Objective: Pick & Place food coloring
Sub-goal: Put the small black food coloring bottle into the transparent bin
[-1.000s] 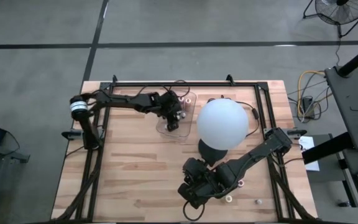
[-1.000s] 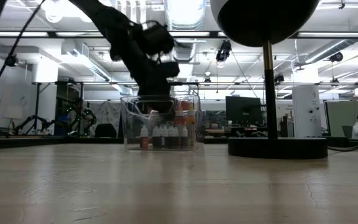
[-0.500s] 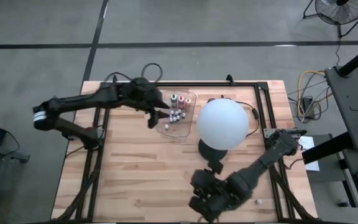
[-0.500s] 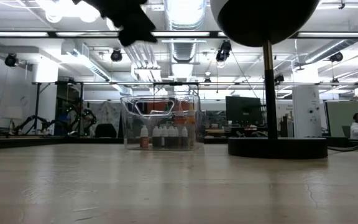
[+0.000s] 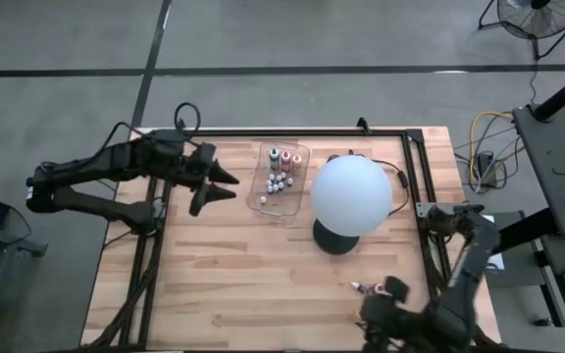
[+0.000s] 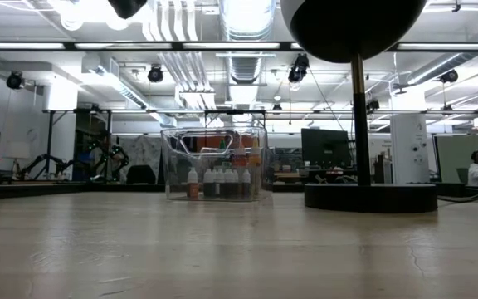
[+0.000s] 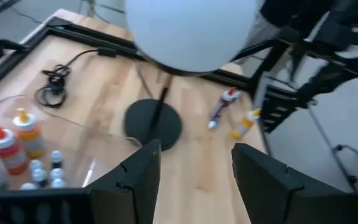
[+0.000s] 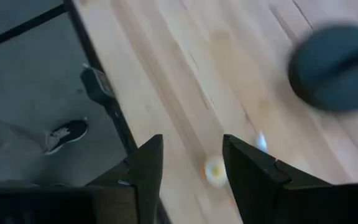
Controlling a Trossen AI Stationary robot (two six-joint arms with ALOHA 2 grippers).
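Left gripper [image 5: 222, 183] has pulled clear of the clear tray [image 5: 263, 204] toward nine o'clock, fingers apart and empty, which suggests its bottle is now among the food coloring bottles [image 5: 280, 174] inside. Right gripper [image 8: 188, 168], retreated to five o'clock, also stands parted and empty. Several bottles [image 5: 371, 287] remain on the table [image 5: 224, 284] near four o'clock.
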